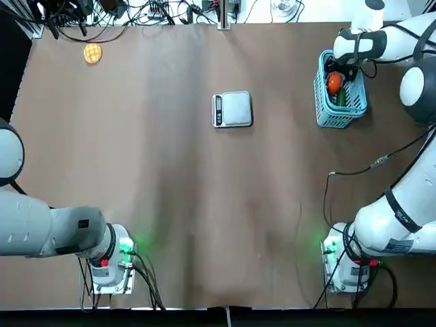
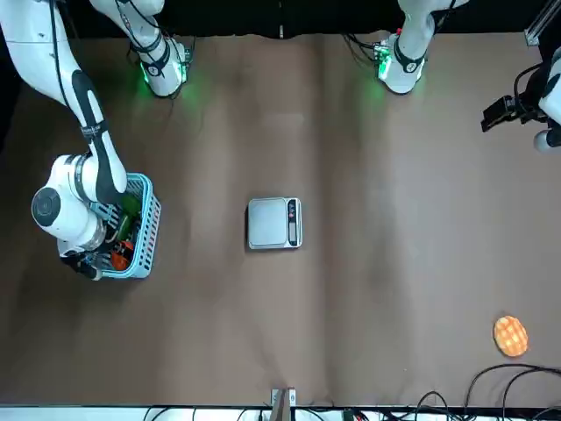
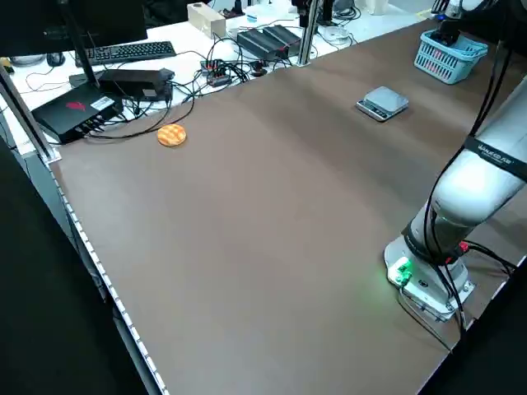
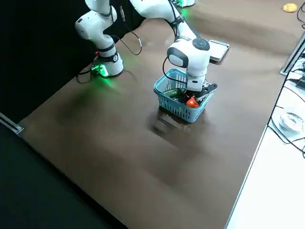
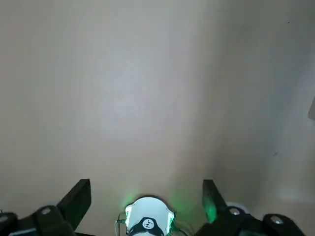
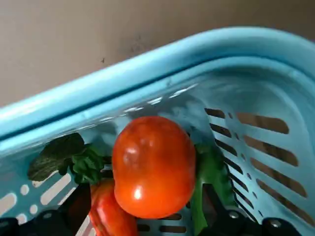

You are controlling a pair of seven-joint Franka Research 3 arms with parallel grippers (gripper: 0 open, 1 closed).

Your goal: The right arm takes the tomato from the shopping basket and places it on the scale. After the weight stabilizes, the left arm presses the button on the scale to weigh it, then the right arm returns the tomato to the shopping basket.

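Observation:
The orange-red tomato (image 1: pixel 334 83) (image 6: pixel 153 164) lies in the light-blue shopping basket (image 1: pixel 325 116) (image 4: pixel 175 109) at the table's far right. My right gripper (image 1: pixel 333 65) (image 6: pixel 145 196) reaches down into the basket. It is open, with one finger on each side of the tomato and not closed on it. The silver scale (image 1: pixel 234 109) (image 2: pixel 273 223) sits bare in the middle of the table, its dark display strip on the robot's left side. My left gripper (image 2: pixel 503 110) (image 5: pixel 145 194) hangs open above the table's left side, far from the scale.
A green vegetable (image 6: pixel 209 172) and another red item (image 6: pixel 110 214) lie beside the tomato in the basket. A yellow waffle-patterned round (image 1: pixel 92 52) rests at the far left. Cables and boxes (image 3: pixel 123 82) line the far edge.

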